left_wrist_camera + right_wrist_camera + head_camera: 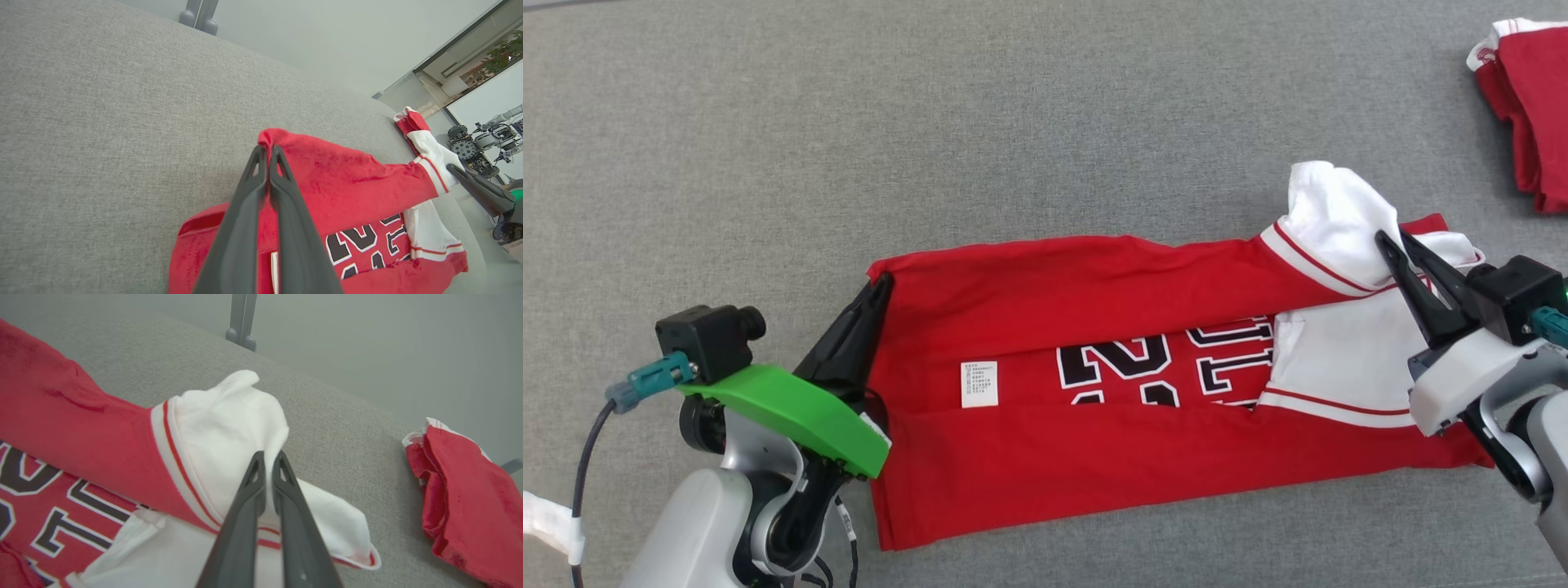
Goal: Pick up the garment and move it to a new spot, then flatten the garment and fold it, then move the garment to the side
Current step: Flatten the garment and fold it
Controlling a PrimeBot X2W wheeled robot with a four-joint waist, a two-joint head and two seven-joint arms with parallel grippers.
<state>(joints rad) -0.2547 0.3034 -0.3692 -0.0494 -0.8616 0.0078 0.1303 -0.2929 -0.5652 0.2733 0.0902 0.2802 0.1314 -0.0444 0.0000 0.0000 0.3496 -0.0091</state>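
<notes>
Closest to the camera is the left arm with its green cover, low on the left of the head view. Its left tool is squeezed tight on the far left corner of the garment, a red shirt lying on the grey counter. The left wrist view shows that red corner pinched between the two dark fingers and held up a little off the counter. The garment is long and thin, and it runs from left to right across the head view. Its bottom end is by the left tool, and its top end, with the white parts, is by the right tool. Both long sides are folded in toward the middle, and between them you can see big black numbers and a small white label. The right tool is squeezed tight on the white sleeve at the far right end, and the sleeve bunches up above the fingers. Farther away, in the top right corner, lies another red and white piece of clothing, folded up and well apart from the garment. Past the far edge of the counter, a grey post stands in front of a pale wall.
</notes>
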